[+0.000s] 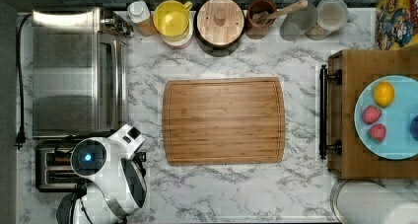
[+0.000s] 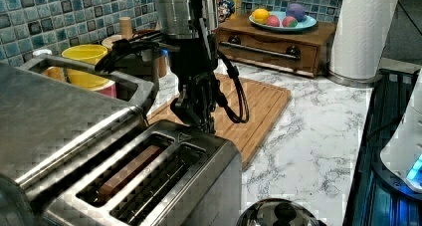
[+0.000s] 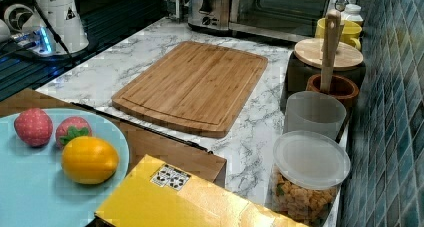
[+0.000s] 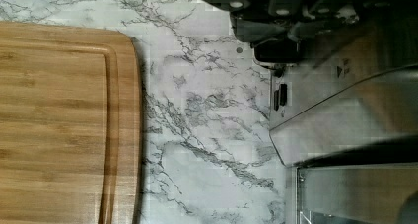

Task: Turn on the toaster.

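Observation:
The toaster is a small brushed-steel one with two long slots, and a brown slice sits in one slot. It stands at the top view's lower left, partly under my white arm. My gripper hangs over the toaster's far end in the left view, its tips down at the top edge. In the wrist view the gripper is shut, directly over a black lever knob on the end of the toaster; whether they touch is unclear.
The big toaster oven stands right beside the toaster. A wooden cutting board lies mid-counter. Jars and a yellow cup line the tiled wall. A wooden drawer box carries a blue plate of fruit. A paper towel roll stands near it.

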